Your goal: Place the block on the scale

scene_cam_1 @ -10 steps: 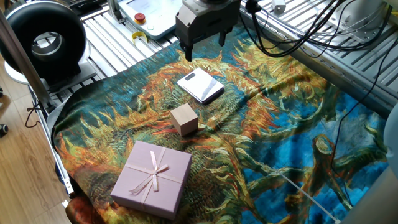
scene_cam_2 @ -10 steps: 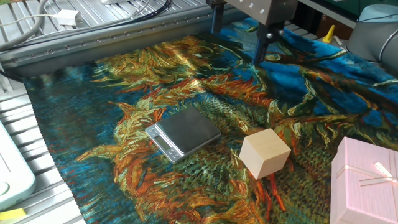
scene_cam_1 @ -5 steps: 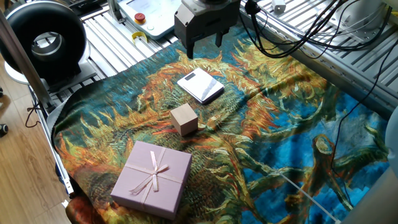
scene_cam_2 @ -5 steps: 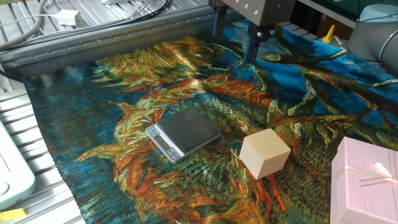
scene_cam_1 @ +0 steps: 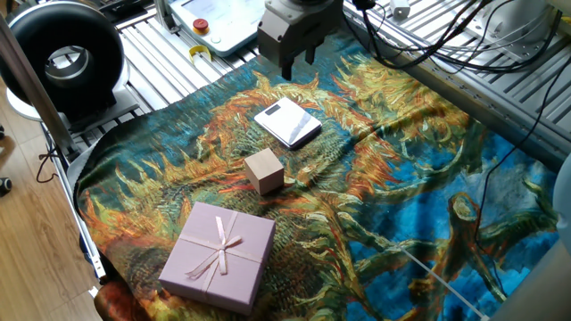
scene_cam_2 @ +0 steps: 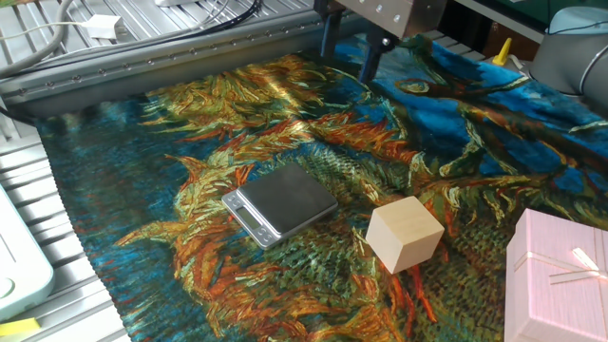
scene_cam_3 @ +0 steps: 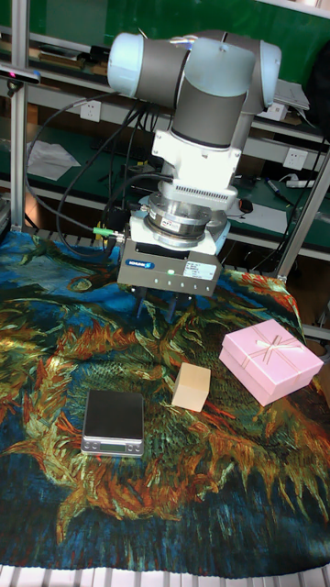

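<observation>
Nothing is done yet: the claw [scene_cam_2: 344, 49] hangs empty above the cloth, fingers narrowly apart. The block [scene_cam_1: 265, 170] sits on the cloth beyond the scale [scene_cam_1: 287, 123] from the claw, untouched. The pink gift box [scene_cam_1: 218, 255] lies farther off, blocking nothing
</observation>
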`<action>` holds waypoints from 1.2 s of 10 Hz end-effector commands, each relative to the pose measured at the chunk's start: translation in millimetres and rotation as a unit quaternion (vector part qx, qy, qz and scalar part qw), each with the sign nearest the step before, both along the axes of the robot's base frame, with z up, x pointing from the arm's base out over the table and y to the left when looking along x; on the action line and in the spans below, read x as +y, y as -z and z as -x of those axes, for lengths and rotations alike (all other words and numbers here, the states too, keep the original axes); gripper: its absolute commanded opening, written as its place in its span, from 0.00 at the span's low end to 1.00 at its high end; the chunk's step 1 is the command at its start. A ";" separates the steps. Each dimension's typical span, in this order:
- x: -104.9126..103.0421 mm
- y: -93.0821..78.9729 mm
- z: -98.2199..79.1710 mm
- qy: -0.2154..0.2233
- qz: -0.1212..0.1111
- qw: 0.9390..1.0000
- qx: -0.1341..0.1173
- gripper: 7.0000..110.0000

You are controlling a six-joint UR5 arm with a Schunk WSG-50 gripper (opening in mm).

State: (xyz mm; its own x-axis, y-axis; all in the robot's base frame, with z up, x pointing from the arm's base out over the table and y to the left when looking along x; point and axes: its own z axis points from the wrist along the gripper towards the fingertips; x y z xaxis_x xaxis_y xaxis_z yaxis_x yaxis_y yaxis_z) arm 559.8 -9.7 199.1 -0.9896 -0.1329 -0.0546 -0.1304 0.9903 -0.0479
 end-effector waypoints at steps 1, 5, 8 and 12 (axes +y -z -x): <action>6.1 -1.0 -1.3 -0.017 -0.013 1.000 -0.002 0.00; 22.1 -2.7 -3.6 0.111 -0.047 0.993 -0.001 0.00; 50.3 0.0 -1.2 0.143 -0.085 0.986 0.025 0.00; 34.6 1.3 -17.4 0.134 -0.008 0.991 0.003 0.00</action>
State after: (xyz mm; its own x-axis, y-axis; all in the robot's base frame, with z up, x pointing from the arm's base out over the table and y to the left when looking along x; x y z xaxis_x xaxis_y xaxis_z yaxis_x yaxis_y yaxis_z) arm 568.4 19.9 197.6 -0.9923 0.1201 -0.0290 0.1203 0.9927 -0.0060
